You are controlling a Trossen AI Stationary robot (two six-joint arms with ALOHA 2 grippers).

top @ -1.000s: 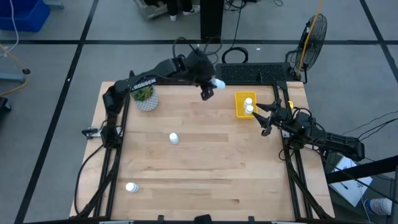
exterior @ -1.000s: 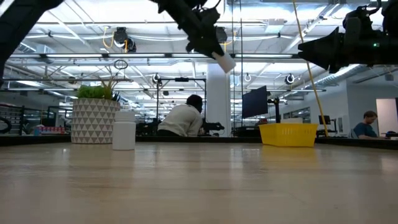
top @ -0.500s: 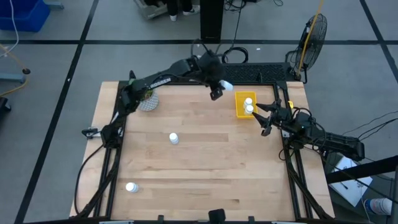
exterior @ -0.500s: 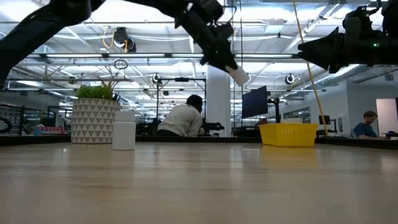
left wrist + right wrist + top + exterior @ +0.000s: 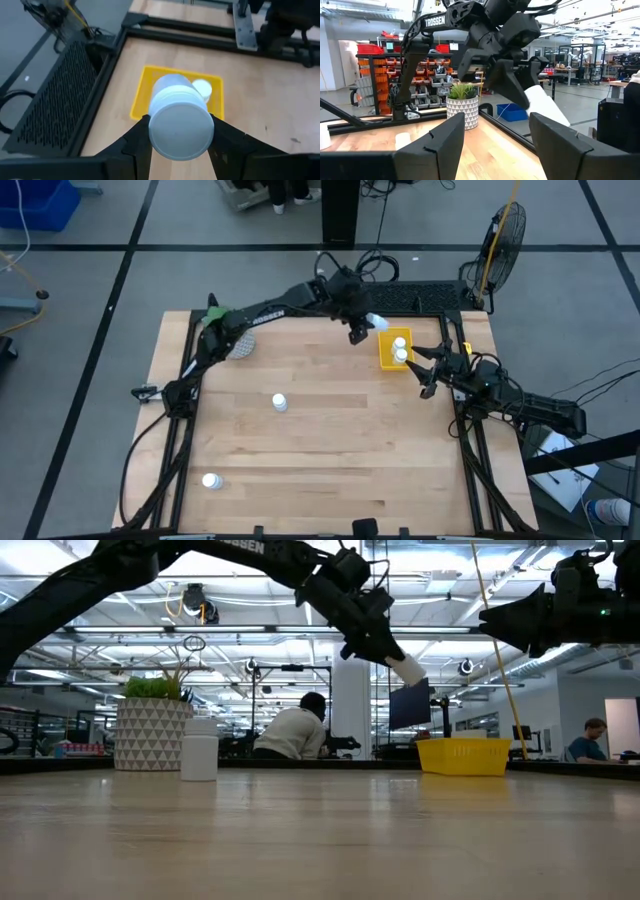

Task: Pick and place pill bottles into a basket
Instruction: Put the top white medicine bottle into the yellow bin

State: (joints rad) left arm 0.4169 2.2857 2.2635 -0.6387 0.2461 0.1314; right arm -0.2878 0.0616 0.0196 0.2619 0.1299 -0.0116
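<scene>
Left claw (image 5: 363, 327) clamped on a white bottle (image 5: 376, 321), up in the air just beside the yellow basket (image 5: 385, 352). Two bottles inside already. Right claw (image 5: 424, 369) parked beside the basket, fingers apart, holding nothing. Two more bottles (image 5: 280, 402) standing out on the table (image 5: 330, 460).

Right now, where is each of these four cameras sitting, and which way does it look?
High view: overhead, straight down on table, both arms, basket.
Low view: table height, level into the room; left gripper carries a pill bottle above.
Left wrist view: on left arm, past its fingers, down at the basket.
Right wrist view: on the waiting right arm by the basket, facing the left arm, plant pot.
Shared: all show the carried bottle.
</scene>
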